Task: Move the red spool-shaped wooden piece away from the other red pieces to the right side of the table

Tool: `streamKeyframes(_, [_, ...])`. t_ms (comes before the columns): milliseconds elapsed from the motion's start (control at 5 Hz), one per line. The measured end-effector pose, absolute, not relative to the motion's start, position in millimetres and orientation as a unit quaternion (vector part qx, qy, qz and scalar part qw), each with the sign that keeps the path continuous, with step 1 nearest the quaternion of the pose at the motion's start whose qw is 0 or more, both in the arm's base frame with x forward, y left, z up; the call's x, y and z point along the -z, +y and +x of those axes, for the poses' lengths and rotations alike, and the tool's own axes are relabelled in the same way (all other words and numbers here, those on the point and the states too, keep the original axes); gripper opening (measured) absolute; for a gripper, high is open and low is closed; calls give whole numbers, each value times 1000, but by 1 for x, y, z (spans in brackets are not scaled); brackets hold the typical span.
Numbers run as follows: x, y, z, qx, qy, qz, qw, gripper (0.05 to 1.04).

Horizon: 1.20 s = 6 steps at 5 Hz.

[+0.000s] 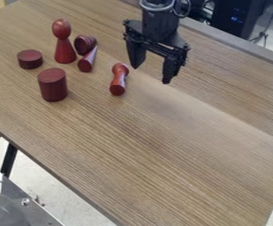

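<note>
The black gripper (pixel 153 75) hangs open over the upper middle of the table, nothing between its fingers. Nearest to it, to the lower left, a small dark red peg with a rounded head (pixel 118 79) lies on its side. Further left, a red pawn-like figure (pixel 63 42) stands upright. Just right of that figure are a ribbed red piece (pixel 85 44) and a red cone-shaped piece (pixel 88 60), lying close together. A low red disc (pixel 30 59) is at the far left, with a taller red cylinder (pixel 53 84) standing below and right of it.
The wooden table (pixel 162 154) runs diagonally through the view, its near edge crossing the lower left. Beyond the far edge stands black computer equipment (pixel 233 22). A grey metal surface with a cable is at the bottom left, below the tabletop's edge.
</note>
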<state>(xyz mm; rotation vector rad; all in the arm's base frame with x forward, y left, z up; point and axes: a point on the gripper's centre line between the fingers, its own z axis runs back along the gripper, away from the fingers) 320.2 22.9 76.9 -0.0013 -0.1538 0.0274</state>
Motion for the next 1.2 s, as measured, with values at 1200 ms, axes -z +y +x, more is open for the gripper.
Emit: streamKeyframes(1200, [-48,71,328,-284,10,-18,958,997])
